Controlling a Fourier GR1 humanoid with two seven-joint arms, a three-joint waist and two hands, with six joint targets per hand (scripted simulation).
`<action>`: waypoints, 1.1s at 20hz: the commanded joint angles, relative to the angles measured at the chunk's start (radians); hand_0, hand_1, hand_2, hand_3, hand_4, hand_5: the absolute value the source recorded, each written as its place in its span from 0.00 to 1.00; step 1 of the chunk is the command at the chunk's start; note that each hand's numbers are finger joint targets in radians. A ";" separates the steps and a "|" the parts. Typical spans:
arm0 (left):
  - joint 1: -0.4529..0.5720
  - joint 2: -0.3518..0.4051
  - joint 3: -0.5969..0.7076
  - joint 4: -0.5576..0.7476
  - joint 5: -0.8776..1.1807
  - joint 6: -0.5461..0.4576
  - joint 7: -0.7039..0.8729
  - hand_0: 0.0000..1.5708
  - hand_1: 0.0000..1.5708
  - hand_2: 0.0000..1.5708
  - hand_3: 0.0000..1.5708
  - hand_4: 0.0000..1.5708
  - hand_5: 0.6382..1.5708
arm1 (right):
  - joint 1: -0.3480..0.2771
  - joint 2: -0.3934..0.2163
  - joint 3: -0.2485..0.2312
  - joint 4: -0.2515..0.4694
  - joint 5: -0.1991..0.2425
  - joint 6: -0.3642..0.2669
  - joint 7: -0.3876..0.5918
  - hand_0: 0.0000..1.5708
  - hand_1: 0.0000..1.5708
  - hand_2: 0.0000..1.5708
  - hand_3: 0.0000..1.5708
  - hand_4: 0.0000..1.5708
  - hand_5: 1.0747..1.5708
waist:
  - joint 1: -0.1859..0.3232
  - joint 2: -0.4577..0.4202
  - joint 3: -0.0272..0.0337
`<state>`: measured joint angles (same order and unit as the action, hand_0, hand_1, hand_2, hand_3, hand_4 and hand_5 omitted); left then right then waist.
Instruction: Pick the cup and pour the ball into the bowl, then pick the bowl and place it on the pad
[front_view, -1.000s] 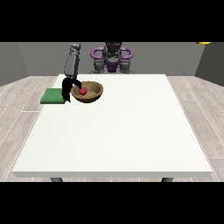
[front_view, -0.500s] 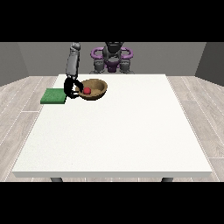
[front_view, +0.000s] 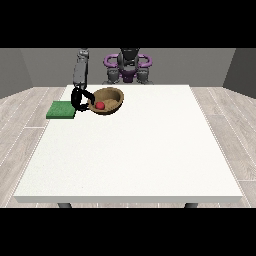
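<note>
Gripping bowl (front_view: 107, 100) rim w/ hand at the view's left (front_view: 79, 100), fingers curled; ball (front_view: 100, 105) inside, bowl tilted. Best kept level, carried left to pad (front_view: 61, 109) on surface (front_view: 130, 150).

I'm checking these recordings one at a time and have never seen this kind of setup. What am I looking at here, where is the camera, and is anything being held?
The camera stands across a big white table and faces a humanoid robot at the far edge. One arm reaches down at the view's left, ending in a black robot hand. That robot hand is at the rim of a brown bowl, fingers curled on its edge; the bowl looks tilted. A red ball lies inside the bowl. Just left of it lies a flat green pad. The other hand is not visible, and no cup shows.
</note>
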<state>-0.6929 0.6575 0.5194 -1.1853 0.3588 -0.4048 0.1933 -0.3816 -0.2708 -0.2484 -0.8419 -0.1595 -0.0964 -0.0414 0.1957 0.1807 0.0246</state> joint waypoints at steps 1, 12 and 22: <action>0.022 0.039 0.024 0.023 0.000 -0.018 -0.007 0.00 0.00 0.00 0.00 0.76 0.97 | 0.023 -0.230 -0.048 0.006 0.051 -0.012 0.063 1.00 1.00 1.00 0.62 0.67 0.97 | -0.070 -0.014 -0.0275; 0.098 0.044 0.032 0.010 -0.009 -0.021 -0.068 0.00 0.00 0.00 0.00 0.77 0.97 | -0.057 -0.436 -0.114 0.082 0.015 0.113 0.140 1.00 1.00 1.00 0.34 0.70 0.99 | -0.098 -0.009 -0.0239; 0.150 0.091 0.067 0.180 -0.030 -0.063 -0.246 0.00 0.00 0.00 0.00 0.77 0.98 | -0.129 -0.349 -0.089 0.059 0.016 0.075 0.158 1.00 1.00 1.00 0.29 0.68 0.99 | -0.148 0.035 -0.0251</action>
<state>-0.5578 0.7458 0.5893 -1.0589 0.3450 -0.4585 0.0066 -0.4751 -0.6589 -0.3517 -0.7645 -0.1479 0.0154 0.0834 0.0603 0.2096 0.0003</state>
